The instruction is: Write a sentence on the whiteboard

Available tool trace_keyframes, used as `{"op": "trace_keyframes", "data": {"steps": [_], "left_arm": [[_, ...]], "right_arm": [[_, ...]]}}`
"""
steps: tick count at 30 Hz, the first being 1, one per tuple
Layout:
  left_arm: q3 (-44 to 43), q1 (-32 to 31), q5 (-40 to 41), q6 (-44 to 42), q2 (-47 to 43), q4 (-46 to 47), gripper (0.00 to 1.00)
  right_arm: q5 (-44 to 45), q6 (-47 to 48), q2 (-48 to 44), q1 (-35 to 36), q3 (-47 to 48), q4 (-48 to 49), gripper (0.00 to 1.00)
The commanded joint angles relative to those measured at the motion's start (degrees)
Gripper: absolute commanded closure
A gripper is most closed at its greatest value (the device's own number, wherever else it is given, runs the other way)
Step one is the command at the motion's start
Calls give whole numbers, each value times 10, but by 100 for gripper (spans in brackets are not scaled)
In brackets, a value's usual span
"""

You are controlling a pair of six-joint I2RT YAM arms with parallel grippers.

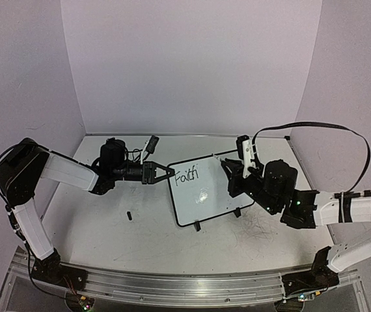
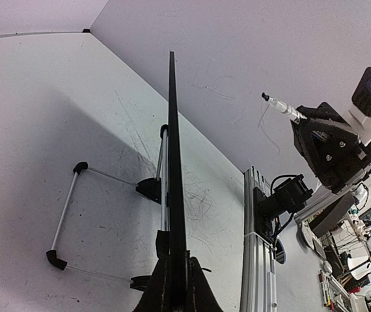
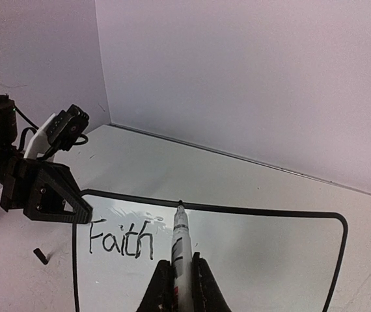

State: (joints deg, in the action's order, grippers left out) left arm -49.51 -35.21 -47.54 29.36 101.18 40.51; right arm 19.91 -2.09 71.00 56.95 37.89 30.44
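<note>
The whiteboard is stood tilted mid-bench, its L frame edge pinched by the L jaws. A marker is clamped in the R jaws, tip near the board. Of the sentence only "Faith" is written. Board is judged light, stiff, slick, apt to slide; best held by the frame

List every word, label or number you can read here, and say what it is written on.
"Faith": black handwriting on the whiteboard.
No other text can be read in any view.
</note>
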Motion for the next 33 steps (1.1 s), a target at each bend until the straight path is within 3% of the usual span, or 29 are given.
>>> {"op": "trace_keyframes", "data": {"steps": [1,18,33], "left_arm": [[-1,-21,-9,27,-19,-24,100],[-1,-21,6,-9,-36,-46,100],[-7,-21,0,-8,-30,-48,100]], "right_arm": [[-22,8,18,2,-3,59,100],[-34,-5,69,25,21,-14,100],[55,-11,78,25,34,-39,100]]}}
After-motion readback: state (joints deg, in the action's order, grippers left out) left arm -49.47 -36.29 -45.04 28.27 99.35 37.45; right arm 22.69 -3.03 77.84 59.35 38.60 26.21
